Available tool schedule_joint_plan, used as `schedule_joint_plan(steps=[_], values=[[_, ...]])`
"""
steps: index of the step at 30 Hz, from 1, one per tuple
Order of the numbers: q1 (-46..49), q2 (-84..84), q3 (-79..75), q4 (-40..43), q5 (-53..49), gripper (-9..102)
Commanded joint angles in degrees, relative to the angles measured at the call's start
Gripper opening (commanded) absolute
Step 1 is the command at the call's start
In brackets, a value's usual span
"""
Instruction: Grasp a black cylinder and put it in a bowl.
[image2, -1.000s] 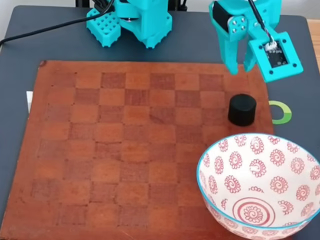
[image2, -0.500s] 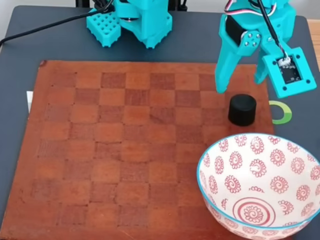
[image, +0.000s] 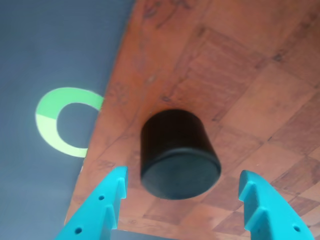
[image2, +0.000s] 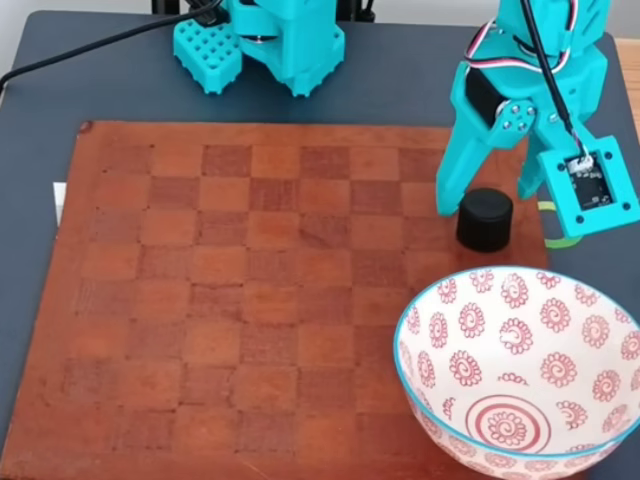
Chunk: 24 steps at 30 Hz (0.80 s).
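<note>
The black cylinder (image2: 485, 220) stands upright on the right edge of the brown chessboard (image2: 250, 300). My teal gripper (image2: 487, 197) is open and straddles it from above, one finger on each side, neither touching. In the wrist view the black cylinder (image: 178, 155) sits between the two teal fingertips (image: 112, 197), with the gripper (image: 182, 187) open wide around it. The white bowl (image2: 440, 395) with red spiral flowers and a light blue rim sits at the front right, just below the cylinder, with nothing in it.
A green ring mark (image2: 562, 240) lies on the dark table right of the board, also seen as a green ring (image: 65, 122) in the wrist view. The arm's teal base (image2: 290, 40) stands at the back. A black cable (image2: 90, 55) runs off left.
The gripper has opened wider and come down and forward, from above and behind the cylinder to around it. The cylinder and bowl have not moved.
</note>
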Motion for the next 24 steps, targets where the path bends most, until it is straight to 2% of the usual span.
schedule_joint_plan(steps=[1,13,18,24], values=[[0.09,0.18,-2.20,-0.26,-0.26,27],[0.79,-1.76,-2.20,-0.26,-0.35,27],[0.79,-1.85,-2.20,-0.26,0.18,19],[0.79,-1.85,-2.20,-0.26,0.53,15]])
